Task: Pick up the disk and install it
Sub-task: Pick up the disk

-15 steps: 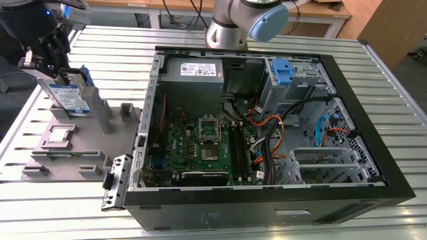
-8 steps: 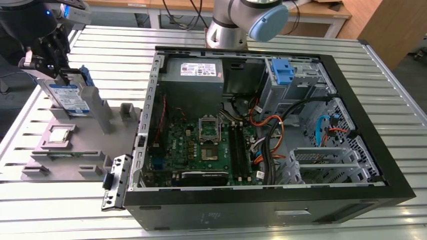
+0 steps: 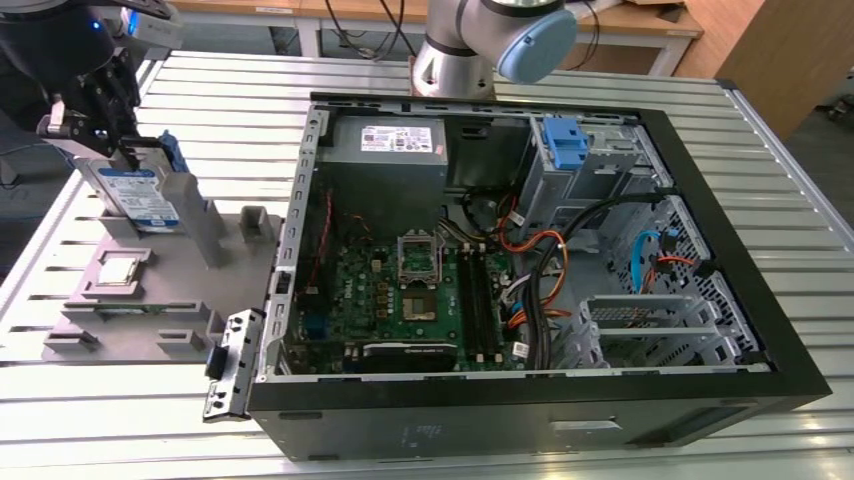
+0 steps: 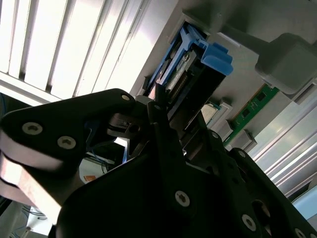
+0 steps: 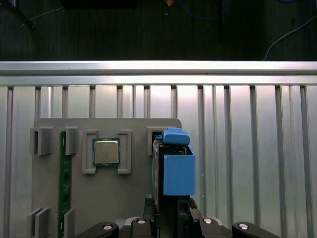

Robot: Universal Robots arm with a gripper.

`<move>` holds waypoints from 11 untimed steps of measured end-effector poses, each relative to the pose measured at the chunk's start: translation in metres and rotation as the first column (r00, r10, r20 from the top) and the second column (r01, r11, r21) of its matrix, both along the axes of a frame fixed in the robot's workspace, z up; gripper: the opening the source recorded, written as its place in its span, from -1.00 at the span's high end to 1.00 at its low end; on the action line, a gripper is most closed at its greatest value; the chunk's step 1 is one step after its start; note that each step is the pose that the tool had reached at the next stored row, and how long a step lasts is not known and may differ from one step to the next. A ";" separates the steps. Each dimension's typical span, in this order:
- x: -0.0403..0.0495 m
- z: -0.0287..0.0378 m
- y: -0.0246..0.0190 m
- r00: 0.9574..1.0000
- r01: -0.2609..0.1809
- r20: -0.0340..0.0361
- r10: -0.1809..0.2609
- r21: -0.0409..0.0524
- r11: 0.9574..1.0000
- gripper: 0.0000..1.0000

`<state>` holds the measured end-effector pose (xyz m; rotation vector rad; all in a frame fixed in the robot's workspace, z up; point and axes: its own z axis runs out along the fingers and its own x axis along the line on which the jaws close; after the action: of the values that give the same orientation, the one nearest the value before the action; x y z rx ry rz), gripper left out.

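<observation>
Since the disk (image 3: 134, 195) is stiff, weighty and shock-shy, my gripper (image 5: 171, 212) clamps it by its 2 carrier edges, standing upright in the tray (image 3: 147, 330).

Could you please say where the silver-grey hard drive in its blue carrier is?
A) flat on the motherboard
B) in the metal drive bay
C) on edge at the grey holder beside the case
C: the silver-grey hard drive in its blue plastic carrier stands on edge at the grey plastic holder, outside the black computer case.
</observation>
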<state>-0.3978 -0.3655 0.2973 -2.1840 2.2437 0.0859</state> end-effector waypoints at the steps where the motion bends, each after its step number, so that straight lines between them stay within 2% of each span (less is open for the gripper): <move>1: 0.0000 0.0000 0.0000 1.000 0.000 0.000 0.000 0.000 1.000 0.31; 4: 0.0000 0.0010 0.0000 1.000 0.000 0.000 0.000 0.000 1.000 0.31; 11: 0.0000 0.0082 0.0000 1.000 0.000 0.000 0.000 0.000 1.000 0.31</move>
<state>-0.3978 -0.3655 0.3055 -2.1838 2.2436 0.0858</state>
